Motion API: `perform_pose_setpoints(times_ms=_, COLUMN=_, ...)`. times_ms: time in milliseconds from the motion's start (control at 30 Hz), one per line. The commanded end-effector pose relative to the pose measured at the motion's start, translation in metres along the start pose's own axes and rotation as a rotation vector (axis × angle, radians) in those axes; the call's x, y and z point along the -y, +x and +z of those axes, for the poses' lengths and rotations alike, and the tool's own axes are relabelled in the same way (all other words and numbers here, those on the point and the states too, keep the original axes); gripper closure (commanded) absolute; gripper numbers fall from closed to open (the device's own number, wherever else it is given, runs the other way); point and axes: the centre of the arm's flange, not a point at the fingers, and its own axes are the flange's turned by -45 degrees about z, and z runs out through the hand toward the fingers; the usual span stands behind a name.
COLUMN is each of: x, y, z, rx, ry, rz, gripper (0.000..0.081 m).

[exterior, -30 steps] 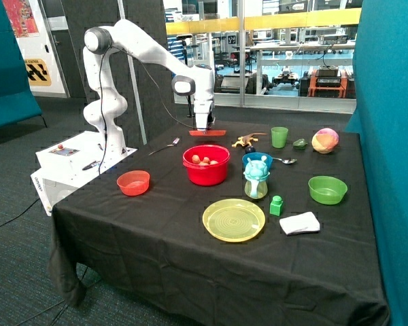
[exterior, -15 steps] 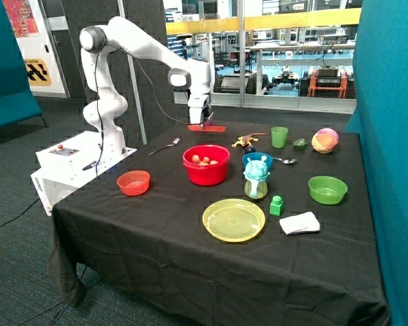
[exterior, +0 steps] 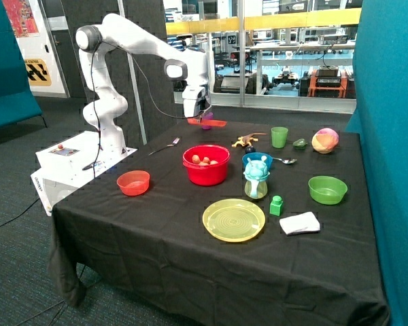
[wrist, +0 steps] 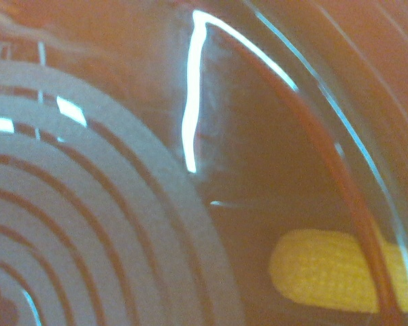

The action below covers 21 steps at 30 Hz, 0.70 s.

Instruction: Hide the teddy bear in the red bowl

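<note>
Teddy bear (exterior: 203, 161) already sits inside the red bowl (exterior: 206, 166), which stands toward the back of the table (exterior: 156, 238), a little in from its far edge. Above and just behind the bowl, the gripper (exterior: 202, 117) hangs with its fingers clamped on a flat red plate (exterior: 209, 122). I'd say the covering step is in hand; next the plate needs carrying over the bowl and lowering level onto its rim.

Red plate (wrist: 122, 224) fills wrist view, blurred; teddy bear (exterior: 204, 161) mostly hidden by red bowl (exterior: 206, 166) wall.
</note>
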Motion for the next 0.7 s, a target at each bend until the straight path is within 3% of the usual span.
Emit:
perform_pose_setpoints(times_ms=0, x=-0.026, y=0.003, z=-0.018, rx=0.0002, ry=-0.0031, rz=0.139, gripper=0.0808)
perform_pose_setpoints(times_ms=667, x=-0.076, y=0.002, z=-0.018, rx=-0.0002, ry=-0.0031, rz=0.372, gripper=0.0808)
